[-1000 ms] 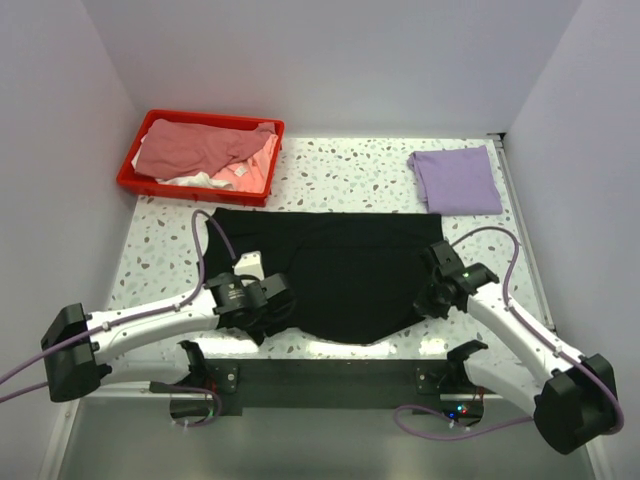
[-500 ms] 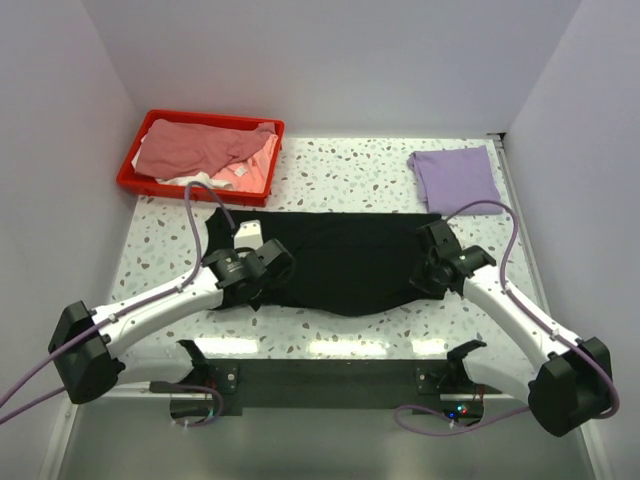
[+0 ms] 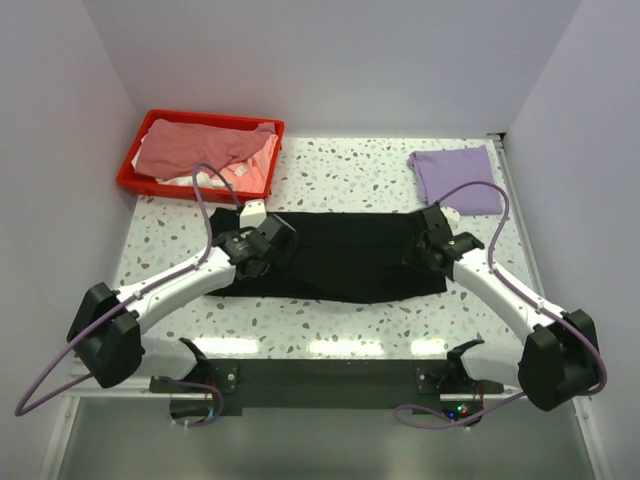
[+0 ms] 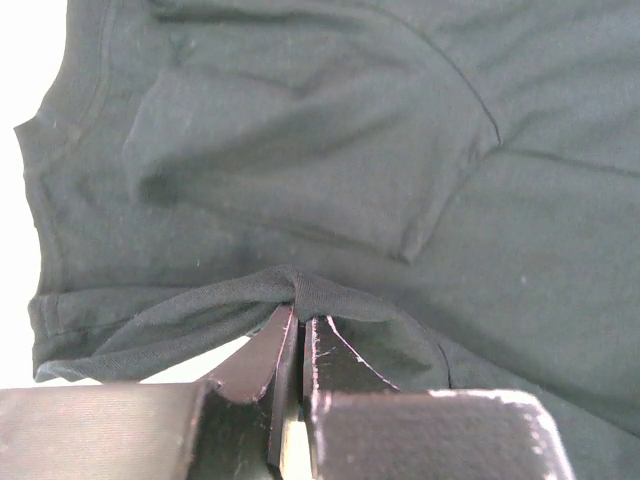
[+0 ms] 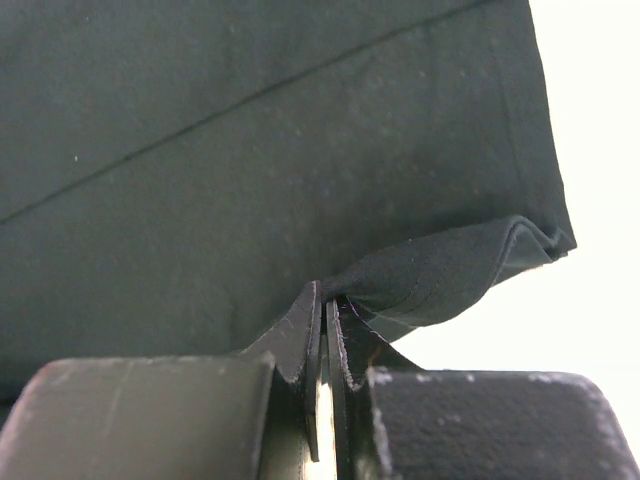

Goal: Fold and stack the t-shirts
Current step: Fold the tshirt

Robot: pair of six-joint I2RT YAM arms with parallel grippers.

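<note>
The black t-shirt (image 3: pixel 340 262) lies across the middle of the table as a wide, shallow band, doubled over. My left gripper (image 3: pixel 270 250) is shut on a pinched fold of the shirt's edge (image 4: pixel 290 285) near the sleeve and collar end. At the other end my right gripper (image 3: pixel 428 250) is shut on a bunched corner of the hem (image 5: pixel 440 270). A light purple t-shirt (image 3: pixel 455 178) lies folded at the far right. A dusty pink t-shirt (image 3: pixel 195 148) and a white one (image 3: pixel 185 180) lie crumpled in the red bin.
The red plastic bin (image 3: pixel 150 185) stands at the far left corner of the speckled table (image 3: pixel 340 170). White walls close in the left, right and far sides. Both arms reach forward from their bases at the near edge.
Both grippers have carried the black shirt's near edge away from the arm bases, over the rest of the shirt. The shirt now shows as a shallower band.
</note>
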